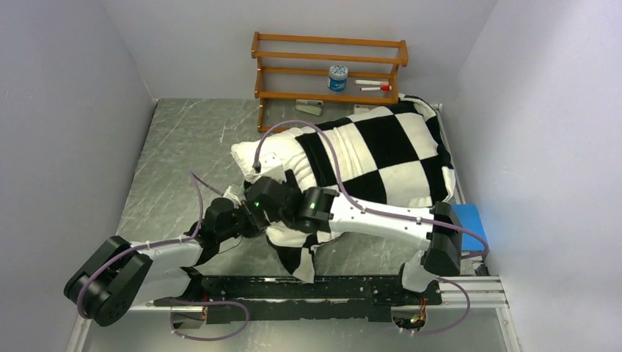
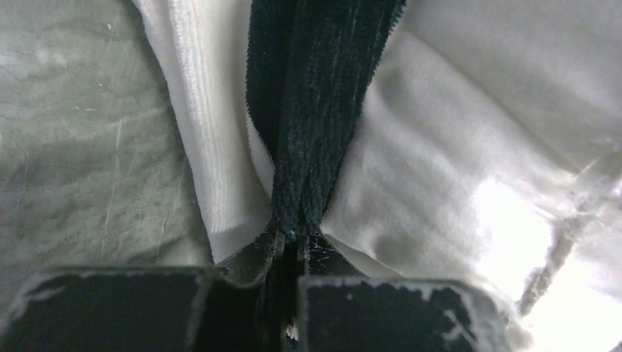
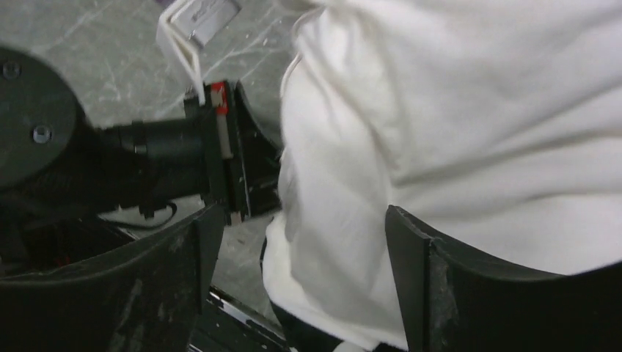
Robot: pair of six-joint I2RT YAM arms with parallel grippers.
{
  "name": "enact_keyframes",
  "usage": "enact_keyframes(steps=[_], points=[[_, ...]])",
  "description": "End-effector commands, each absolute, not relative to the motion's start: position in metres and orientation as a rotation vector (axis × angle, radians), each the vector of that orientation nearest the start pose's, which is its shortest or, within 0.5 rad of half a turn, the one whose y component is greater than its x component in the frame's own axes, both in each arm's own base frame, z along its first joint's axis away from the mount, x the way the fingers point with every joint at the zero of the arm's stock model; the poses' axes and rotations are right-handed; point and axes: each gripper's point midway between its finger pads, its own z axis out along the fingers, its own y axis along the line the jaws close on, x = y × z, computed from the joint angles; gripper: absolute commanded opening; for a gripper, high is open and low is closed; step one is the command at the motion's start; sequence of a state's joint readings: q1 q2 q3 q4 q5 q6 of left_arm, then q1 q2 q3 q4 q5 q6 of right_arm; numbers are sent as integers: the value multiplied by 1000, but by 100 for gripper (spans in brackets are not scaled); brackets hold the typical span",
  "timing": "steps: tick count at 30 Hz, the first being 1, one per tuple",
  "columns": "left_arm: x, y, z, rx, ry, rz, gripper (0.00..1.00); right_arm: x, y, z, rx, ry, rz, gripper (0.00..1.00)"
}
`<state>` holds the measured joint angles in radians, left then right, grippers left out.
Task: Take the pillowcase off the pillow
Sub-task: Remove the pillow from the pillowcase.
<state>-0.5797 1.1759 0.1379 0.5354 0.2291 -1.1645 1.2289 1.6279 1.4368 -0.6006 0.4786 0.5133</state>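
A robot test cell in a laboratory.
Bare white panels (image 1: 66, 110) box in a grey marbled worktop (image 1: 183, 147) on both sides of and beyond the left tool (image 2: 297, 238) and right tool (image 3: 293, 257). Behind the tools, two cabled arms (image 1: 381, 216) are bolted to an aluminium rail (image 1: 484, 292). Far beyond them, a small wooden rack (image 1: 330, 62) stands against the back panel.

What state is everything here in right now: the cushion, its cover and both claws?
Plump white rectangular pillow: mostly covered, one end bare.
Black-and-white checkered fabric pillowcase: on, one black fold pinched.
Left claw: shut on the pillowcase.
Right claw: open.
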Motion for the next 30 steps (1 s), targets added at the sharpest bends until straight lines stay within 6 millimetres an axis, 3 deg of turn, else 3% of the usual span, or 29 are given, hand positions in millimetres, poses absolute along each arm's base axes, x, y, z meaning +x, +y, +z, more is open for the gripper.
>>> enact_keyframes(steps=[1, 5, 14, 21, 23, 26, 28, 29, 30], points=[[176, -215, 20, -547, 2391, -1175, 5, 189, 359, 189, -561, 2182, 148, 86], [177, -215, 26, -548, 2368, -1182, 5, 177, 357, 166, -574, 2190, 81, 98], [171, -211, 21, -593, 2357, -1209, 5, 210, 368, 104, -590, 2116, -136, 100], [170, -210, 17, -625, 2348, -1217, 5, 258, 316, 61, -422, 2147, -409, 99], [170, -209, 16, -627, 2348, -1212, 5, 264, 307, 45, -410, 2173, -416, 87], [170, -209, 15, -621, 2356, -1207, 5, 262, 307, 37, -445, 2192, -410, 44], [169, -209, 13, -620, 2363, -1204, 5, 266, 314, 53, -433, 2182, -389, 9], [169, -209, 12, -618, 2368, -1201, 5, 268, 322, 66, -438, 2175, -353, 0], [168, -208, 10, -616, 2374, -1196, 5, 271, 331, 85, -428, 2161, -305, 0]])
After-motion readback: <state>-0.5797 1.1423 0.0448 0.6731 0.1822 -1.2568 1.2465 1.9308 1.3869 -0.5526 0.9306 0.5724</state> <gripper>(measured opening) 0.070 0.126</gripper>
